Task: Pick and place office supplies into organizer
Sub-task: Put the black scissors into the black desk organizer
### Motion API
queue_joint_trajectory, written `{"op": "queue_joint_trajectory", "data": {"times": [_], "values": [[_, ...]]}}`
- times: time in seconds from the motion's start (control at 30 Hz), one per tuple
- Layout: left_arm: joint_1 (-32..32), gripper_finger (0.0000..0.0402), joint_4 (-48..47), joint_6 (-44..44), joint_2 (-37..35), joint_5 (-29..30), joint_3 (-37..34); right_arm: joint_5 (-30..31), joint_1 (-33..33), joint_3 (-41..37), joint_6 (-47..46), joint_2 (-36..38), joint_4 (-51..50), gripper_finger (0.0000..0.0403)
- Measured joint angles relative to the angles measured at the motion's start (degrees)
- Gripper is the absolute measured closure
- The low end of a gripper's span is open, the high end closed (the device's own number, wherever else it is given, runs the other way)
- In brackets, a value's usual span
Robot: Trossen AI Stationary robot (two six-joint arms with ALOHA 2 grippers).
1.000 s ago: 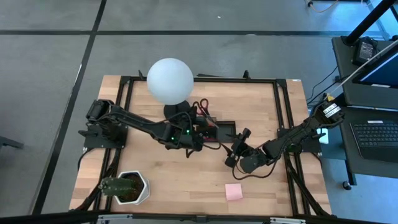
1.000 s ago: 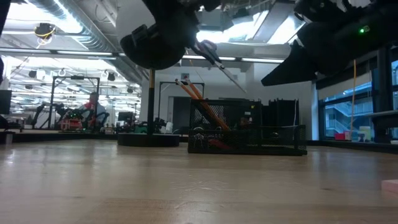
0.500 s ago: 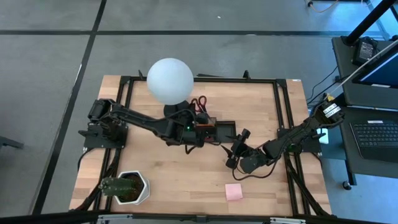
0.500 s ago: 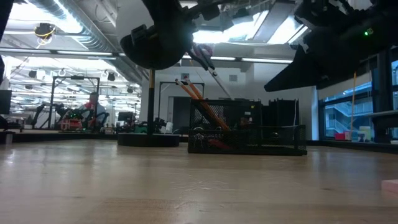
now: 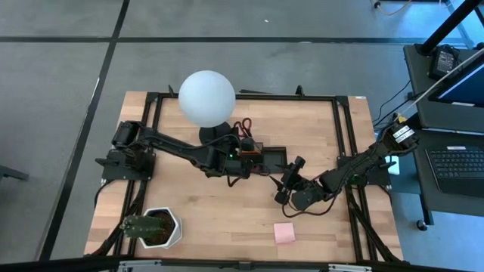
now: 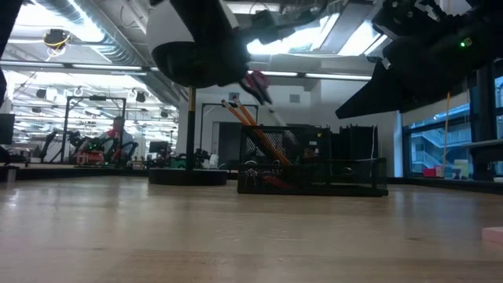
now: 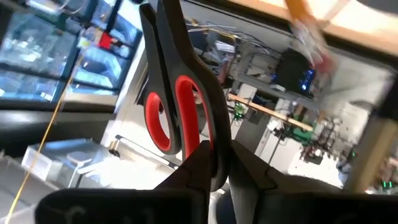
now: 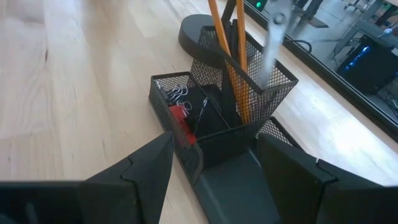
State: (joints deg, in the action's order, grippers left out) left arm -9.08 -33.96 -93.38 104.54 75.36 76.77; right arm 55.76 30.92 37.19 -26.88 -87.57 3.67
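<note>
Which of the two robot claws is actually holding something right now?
The left gripper, over the organizer, grips the red-handled scissors. The right gripper is open.

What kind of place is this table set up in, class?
Probably a robotics lab or workshop: exposed ceiling ducts, more rigs behind, and a laptop beside the table.

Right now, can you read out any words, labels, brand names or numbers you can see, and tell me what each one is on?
None can be read.
The red-handled scissors held in the left gripper show no marking.
The black wire-mesh organizer and the orange pencils in it show no lettering.
The pink square sticky-note pad is blank.
A white tag on the right arm is too small to read.
</note>
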Motion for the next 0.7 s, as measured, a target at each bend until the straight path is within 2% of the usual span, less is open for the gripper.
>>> {"op": "queue_joint_trajectory", "data": {"times": [0.13, 0.4, 0.7], "values": [[-0.42, 0.0367, 3.47, -0.31, 2.47, -0.38, 0.04, 0.01, 0.00, 0.00, -0.08, 0.00, -0.28, 0.0167], [-0.31, 0.0367, 3.32, 0.07, 5.39, -0.14, 0.02, -0.08, 0.00, 0.00, -1.80, 0.00, -2.04, 0.0167], [-0.35, 0.0336, 3.97, 6.75, 4.95, -0.42, 0.15, -0.10, 0.00, 0.00, -3.07, 0.00, -2.96, 0.0167]]}}
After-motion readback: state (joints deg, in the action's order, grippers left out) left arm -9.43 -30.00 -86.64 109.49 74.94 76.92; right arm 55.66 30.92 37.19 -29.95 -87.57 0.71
